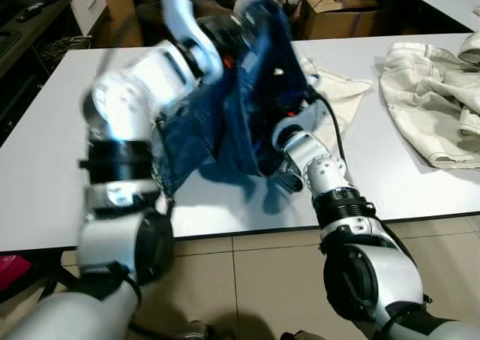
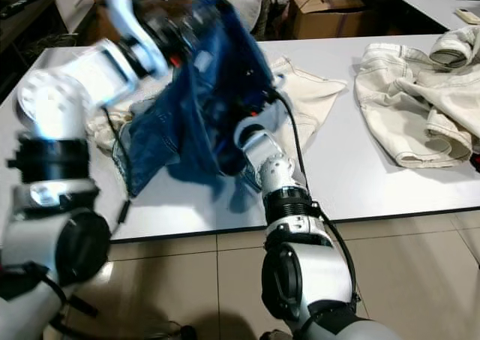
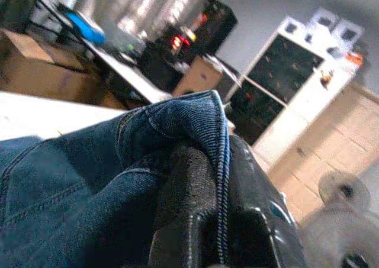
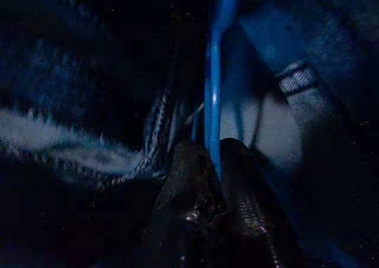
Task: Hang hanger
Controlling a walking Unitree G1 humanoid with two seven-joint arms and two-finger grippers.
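The hanger [image 4: 214, 96] is a thin blue bar, seen in the right wrist view running up through the dark folds of a blue denim garment [image 1: 247, 92]; the right gripper [image 4: 216, 179] has its two black fingers [image 4: 180, 191] closed together on that bar, with denim all around them. In the head views the right arm reaches up from the near table edge and its gripper end is buried under the hanging denim, so the hanger sits inside the garment, above the white table [image 1: 45, 167] near its front edge.

The left gripper [image 3: 222, 203] is raised at the far side of the garment; in the left wrist view its fingers [image 3: 183, 209] are clamped on a folded denim edge, a stitched hem running between them; the left arm is blurred in the head views. The garment is lifted clear of the table at its top and drapes down between the two arms, its lower part touching the table surface.

A cream cloth [image 1: 337, 92] lies flat on the table just behind and to the right of the denim; a cream jacket [image 1: 427, 100] lies crumpled further right, well apart from the arms. A cardboard box [image 1: 337, 13] stands beyond the far table edge; the floor in front is of pale tiles [image 1: 255, 280].
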